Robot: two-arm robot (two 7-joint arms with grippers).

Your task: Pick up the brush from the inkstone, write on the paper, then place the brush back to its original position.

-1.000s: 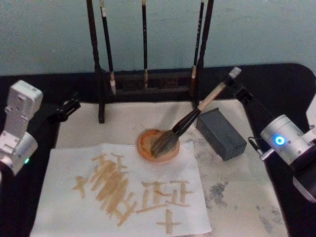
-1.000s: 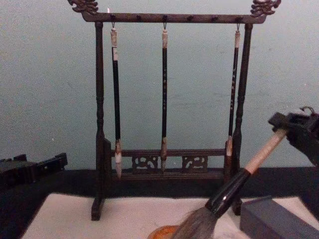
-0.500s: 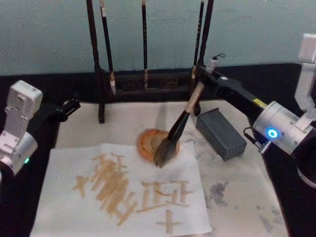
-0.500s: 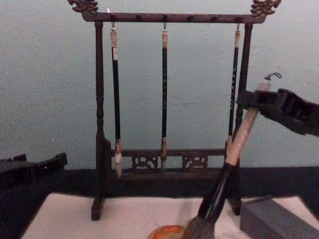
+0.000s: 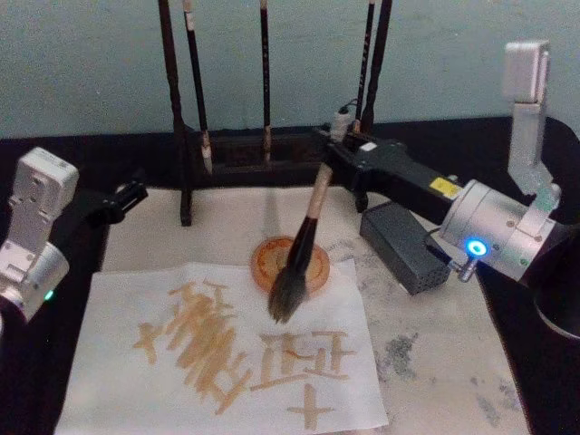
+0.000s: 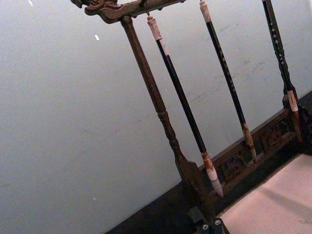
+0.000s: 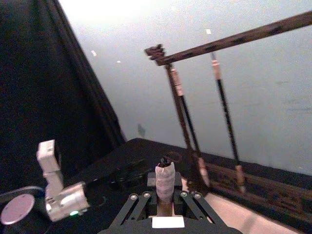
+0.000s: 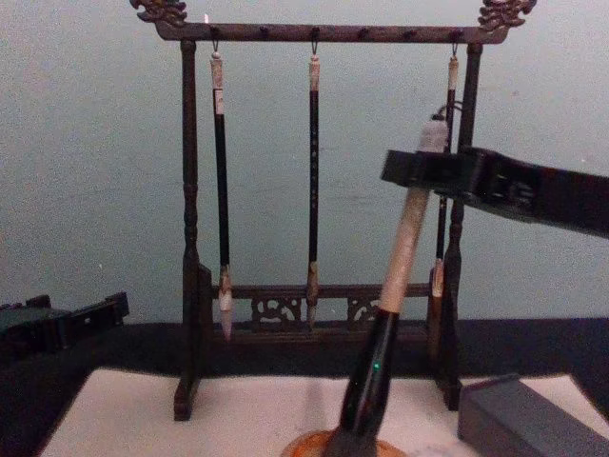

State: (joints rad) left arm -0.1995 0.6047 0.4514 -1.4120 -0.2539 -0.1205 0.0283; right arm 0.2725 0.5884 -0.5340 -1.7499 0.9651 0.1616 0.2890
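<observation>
On the black bench [image 5: 91, 149], the paper [image 5: 113, 299] covered with tan strokes, suggesting writing well along or nearly finished. Behind it, a wooden brush rack [image 8: 190, 238] hung with three thin brushes [image 8: 313, 171]. Right hand [image 5: 333, 145] clenched on the brush [image 5: 306, 236] near the handle's top; bristles hanging over the paper's far edge, in front of the round orange dish [image 5: 265, 263], contact with the sheet impossible to tell. Left hand [image 5: 127, 193] parked at the bench's left, released. Probably left to do: any last strokes, then hanging the brush on the rack. Head view: strokes and bristle tip. Chest view: the rack's top bar, bristles cut off.
</observation>
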